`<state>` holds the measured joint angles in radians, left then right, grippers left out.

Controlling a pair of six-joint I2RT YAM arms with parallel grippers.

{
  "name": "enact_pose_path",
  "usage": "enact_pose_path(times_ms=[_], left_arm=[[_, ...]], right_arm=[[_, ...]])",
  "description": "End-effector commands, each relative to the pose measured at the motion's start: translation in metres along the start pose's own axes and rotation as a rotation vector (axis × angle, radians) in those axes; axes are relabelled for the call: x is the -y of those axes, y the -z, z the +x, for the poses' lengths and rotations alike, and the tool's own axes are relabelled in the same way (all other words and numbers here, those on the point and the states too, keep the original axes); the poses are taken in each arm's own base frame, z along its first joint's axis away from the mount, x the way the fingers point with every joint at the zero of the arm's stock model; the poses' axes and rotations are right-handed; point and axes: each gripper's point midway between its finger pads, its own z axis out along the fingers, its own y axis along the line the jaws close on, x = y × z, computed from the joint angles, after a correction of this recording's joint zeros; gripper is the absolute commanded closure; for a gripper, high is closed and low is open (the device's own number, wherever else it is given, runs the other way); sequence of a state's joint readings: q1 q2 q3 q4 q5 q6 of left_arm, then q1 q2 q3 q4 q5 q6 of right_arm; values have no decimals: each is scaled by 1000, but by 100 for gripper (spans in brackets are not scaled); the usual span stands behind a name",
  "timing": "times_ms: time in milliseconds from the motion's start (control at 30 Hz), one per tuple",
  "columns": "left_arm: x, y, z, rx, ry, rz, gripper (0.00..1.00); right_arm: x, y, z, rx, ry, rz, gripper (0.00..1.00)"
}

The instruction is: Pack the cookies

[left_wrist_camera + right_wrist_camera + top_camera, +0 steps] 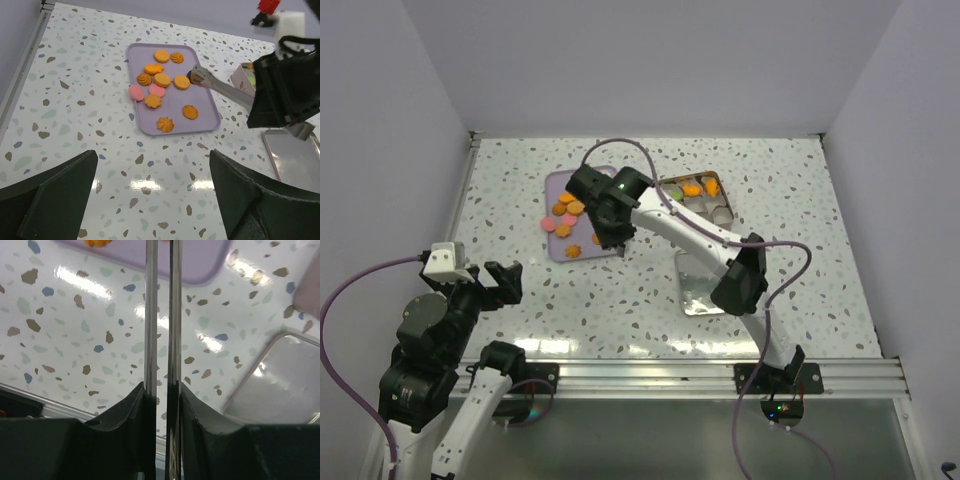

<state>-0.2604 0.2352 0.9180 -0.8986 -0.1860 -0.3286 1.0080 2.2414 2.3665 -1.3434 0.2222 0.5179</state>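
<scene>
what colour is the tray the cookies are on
The tray is lilac, clearest in the left wrist view.

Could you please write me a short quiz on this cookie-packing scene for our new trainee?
1. True or false: the left gripper has its jaws open and empty.
2. What tool is clamped in the right gripper?
3. Where do most of the visible cookies lie? A: metal tin. B: lilac tray. C: tabletop.
Key: 1 true. 2 metal tongs. 3 B.

Glossy speckled stone-look bench (100, 165); matt lilac plastic tray (145, 120); matt orange cookies (161, 55); shiny metal lid (277, 385); smooth metal tongs (225, 89).
</scene>
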Motion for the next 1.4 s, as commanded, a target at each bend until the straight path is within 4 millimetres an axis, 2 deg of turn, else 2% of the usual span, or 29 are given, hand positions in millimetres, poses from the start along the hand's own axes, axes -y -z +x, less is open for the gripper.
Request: enact_pose_path(times_ms=[0,67,200,433,733,900,1367], left_arm=[[5,-1,-9,38,-13,26,0],[5,-1,-9,38,-13,26,0],[5,-1,-9,37,-13,27,0],[5,-1,-9,38,-15,26,0],[4,0,-10,43,-12,24,0],[4,1,-10,51,-9,25,0],[2,6,-12,69,0,19,0]], right_arm=[[73,64,16,-29,-57,110,69],[82,68,10,-4,-79,102,67],[83,63,16,-24,-64,102,65],[65,36,36,-104,-52,63,58],[34,17,50,-156,30,56,53],[28,5,57,-195,62,70,52],[23,-10,66,-256,126,110,51]])
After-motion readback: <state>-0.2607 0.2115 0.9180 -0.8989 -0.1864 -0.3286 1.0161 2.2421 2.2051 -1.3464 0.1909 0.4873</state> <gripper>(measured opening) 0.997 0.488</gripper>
